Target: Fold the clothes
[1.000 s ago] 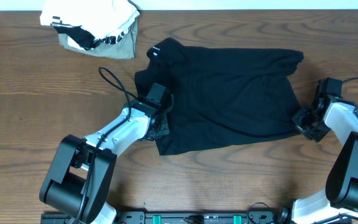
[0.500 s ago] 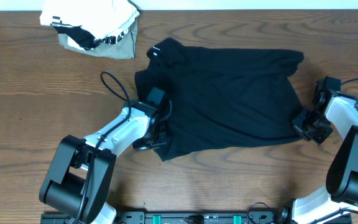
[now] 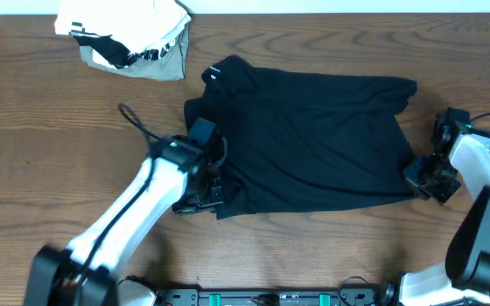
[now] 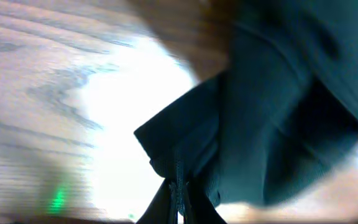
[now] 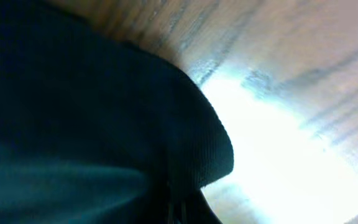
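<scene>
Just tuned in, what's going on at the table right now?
Both arms are on the black garment, which lies spread and a little rumpled on the wooden table. The left gripper is shut on its near left corner, and the right gripper is shut on its near right corner. No neat fold shows yet. A white-and-grey bundle sits apart at the far left, untouched.

White arms [image 3: 130, 206], black joints [image 3: 483, 242]

The left gripper [image 3: 204, 197] has dragged the black garment [image 3: 313, 144] toward the near side; the right gripper [image 3: 421, 177] has pinched its right corner
</scene>
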`<action>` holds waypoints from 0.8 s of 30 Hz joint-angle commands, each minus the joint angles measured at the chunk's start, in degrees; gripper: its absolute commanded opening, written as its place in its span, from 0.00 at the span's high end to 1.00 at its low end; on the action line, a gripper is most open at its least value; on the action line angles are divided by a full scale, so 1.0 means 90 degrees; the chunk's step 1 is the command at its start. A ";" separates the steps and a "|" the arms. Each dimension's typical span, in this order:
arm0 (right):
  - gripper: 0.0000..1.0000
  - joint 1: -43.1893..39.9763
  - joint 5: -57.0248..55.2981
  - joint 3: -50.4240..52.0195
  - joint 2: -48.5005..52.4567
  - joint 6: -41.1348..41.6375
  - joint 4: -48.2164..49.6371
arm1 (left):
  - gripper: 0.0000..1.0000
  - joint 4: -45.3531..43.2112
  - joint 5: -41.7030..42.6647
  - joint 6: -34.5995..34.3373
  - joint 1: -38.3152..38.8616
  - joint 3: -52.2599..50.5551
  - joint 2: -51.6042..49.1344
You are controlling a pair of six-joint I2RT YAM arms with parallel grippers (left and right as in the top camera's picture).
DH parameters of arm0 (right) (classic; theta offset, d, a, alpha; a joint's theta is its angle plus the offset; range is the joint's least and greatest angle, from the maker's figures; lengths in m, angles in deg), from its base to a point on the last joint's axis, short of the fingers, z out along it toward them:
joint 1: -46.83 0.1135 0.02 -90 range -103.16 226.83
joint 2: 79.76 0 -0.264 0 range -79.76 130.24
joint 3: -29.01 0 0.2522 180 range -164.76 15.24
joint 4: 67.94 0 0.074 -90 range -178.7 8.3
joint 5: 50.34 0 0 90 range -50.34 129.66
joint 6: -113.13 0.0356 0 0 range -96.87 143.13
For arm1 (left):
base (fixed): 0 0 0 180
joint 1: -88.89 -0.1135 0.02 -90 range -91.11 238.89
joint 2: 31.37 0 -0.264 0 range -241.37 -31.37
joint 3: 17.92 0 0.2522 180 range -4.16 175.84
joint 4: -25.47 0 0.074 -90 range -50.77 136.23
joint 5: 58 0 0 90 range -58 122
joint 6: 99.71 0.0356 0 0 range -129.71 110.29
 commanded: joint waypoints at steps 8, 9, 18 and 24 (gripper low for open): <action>0.98 -0.0066 -0.0498 -0.0131 -0.1299 0.0202 -0.0367 | 0.94 0.0248 0.0537 0.0180 -0.0017 0.0143 0.1756; 0.98 -0.0066 -0.0493 -0.0131 -0.1396 0.0202 -0.0396 | 0.94 0.0238 0.0534 0.0136 -0.0017 0.0143 0.1906; 0.99 -0.0070 -0.0478 -0.0131 -0.1634 0.0202 -0.0799 | 0.94 0.0240 0.0787 -0.0049 -0.0017 0.0192 0.3016; 0.98 -0.0124 -0.0945 -0.0131 -0.1637 0.0879 -0.1088 | 0.94 0.0260 0.1401 -0.0294 -0.0017 0.0192 0.3322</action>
